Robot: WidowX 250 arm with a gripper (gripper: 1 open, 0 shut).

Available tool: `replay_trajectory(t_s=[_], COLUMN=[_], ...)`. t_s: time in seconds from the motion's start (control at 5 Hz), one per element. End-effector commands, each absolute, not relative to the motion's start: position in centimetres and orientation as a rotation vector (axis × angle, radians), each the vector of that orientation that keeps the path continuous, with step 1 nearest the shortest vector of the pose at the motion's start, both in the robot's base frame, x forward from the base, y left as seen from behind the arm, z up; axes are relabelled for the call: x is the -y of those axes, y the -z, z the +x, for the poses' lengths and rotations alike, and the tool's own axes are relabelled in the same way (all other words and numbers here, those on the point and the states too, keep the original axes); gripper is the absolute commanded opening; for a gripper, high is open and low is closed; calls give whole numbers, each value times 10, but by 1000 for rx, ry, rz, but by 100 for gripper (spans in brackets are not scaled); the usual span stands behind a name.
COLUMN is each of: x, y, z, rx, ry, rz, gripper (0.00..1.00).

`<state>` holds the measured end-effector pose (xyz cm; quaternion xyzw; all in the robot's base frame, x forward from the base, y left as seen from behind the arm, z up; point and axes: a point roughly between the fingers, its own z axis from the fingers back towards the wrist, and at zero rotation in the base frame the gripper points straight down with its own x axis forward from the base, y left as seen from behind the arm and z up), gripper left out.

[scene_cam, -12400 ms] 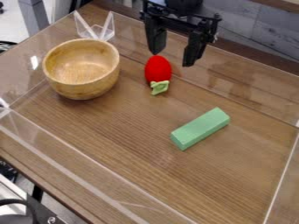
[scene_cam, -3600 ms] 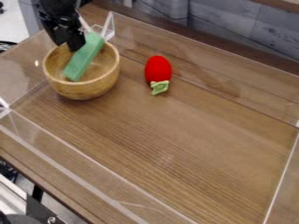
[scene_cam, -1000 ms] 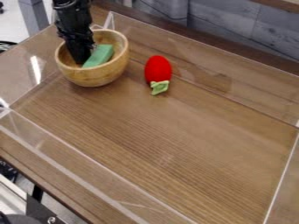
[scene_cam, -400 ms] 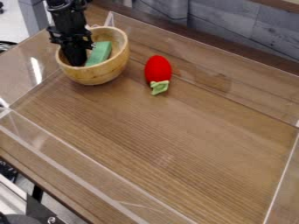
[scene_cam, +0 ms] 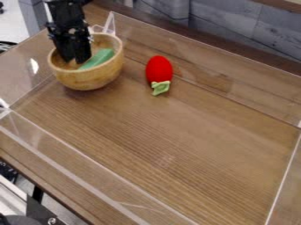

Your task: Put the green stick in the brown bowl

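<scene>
Camera view, from above and in front of the table, takes in a round light-brown wooden bowl (scene_cam: 86, 68) with thick walls and visible grain, sitting toward the far left of a dark wood-grain tabletop (scene_cam: 177, 149). Inside the bowl lies the small light-green rectangular stick (scene_cam: 104, 57), resting against the inner wall on the bowl's right side and tilted, with its upper end near the rim. Directly over the bowl's left half hangs the black robot gripper (scene_cam: 73, 53), pointing almost straight down, its fingertips dipping to about rim height. The black fingers blur together against the bowl's interior, so I cannot tell from this view whether they stand apart or together; the stick lies just beside them to the right, and whether it touches them is not clear. To the right of the bowl, apart from it, lies a red strawberry-like toy (scene_cam: 159, 73) with a small tuft of green leaves at its near end. A low clear plastic wall (scene_cam: 47, 171) runs around the tabletop, its nearest edges well in front of the bowl, with another clear panel rising just behind the bowl. Behind that the background is grey and indistinct.
</scene>
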<state>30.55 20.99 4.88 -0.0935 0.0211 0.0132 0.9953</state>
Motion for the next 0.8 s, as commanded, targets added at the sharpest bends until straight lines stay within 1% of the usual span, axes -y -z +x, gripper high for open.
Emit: replay_trajectory(t_s=[0.0,0.2,0.4,0.6], x=[-220,-213,-200,-189], y=[-82,-95,-100,-99], z=[305,300,309,316], rx=[27,48,70,78], ry=[-47,-64,-28,8], rz=[-124,-133,-141,-151], gripper=[100,100,100,100])
